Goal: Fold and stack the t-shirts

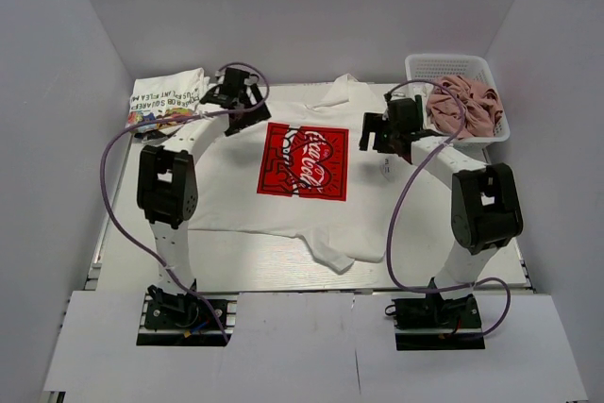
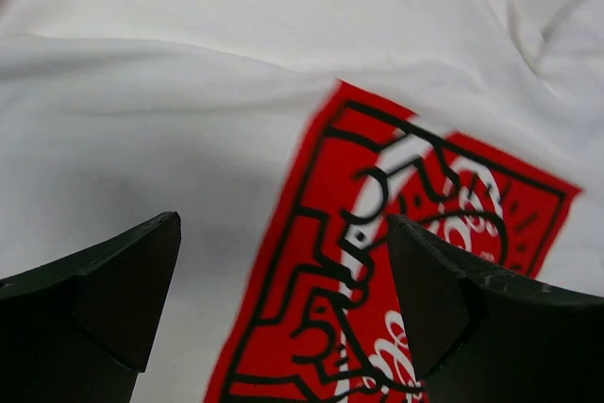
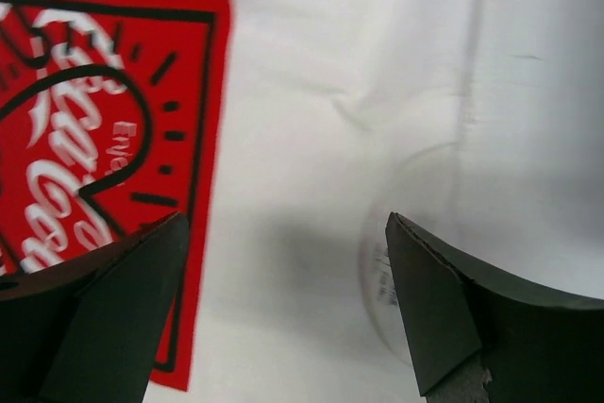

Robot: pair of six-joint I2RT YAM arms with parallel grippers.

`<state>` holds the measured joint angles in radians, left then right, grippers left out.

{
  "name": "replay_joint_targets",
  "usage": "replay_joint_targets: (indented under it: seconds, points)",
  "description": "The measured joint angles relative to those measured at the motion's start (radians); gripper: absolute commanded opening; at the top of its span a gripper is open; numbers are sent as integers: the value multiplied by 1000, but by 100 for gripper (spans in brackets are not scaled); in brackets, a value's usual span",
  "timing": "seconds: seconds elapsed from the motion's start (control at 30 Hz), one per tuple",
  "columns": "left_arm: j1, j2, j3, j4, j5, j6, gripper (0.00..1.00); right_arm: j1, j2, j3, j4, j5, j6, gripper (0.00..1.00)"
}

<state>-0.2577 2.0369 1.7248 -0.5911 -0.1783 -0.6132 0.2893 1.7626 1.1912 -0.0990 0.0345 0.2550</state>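
The left gripper (image 2: 283, 224) hovers with its jaws spread wide and nothing between them, above the far left part of the white t-shirt (image 1: 226, 186). The red Coca-Cola print (image 1: 304, 161) lies just to its right. The right gripper (image 3: 288, 219), just as wide and empty, hangs over the same shirt just right of that print. The shirt lies flat mid-worktop (image 1: 236, 257), collar toward the right, so each arm has its own side nearest. Only the top view shows the folded t-shirt (image 1: 165, 101) in the far left corner and the pink t-shirt (image 1: 464, 103) in the basket (image 1: 451, 65) at the far right corner. The wrist views alone show the bare gaps between the fingers.
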Motion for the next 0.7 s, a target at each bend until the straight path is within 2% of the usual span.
replay_joint_targets:
  seconds: [0.13, 0.27, 0.47, 0.7]
  points:
    - [-77, 45, -14, 56, 130, 60, 100, -23, -8, -30, -10, 91, 19, 90]
    - [-112, 101, -61, 72, 216, 103, 100, -46, -5, -35, -3, 93, 21, 90]
    - [-92, 122, -90, 75, 242, 133, 100, -58, 82, 19, 13, 51, 6, 90]
    - [-78, 122, -92, 67, 206, 135, 100, -60, 209, 78, 17, 21, 0, 90]
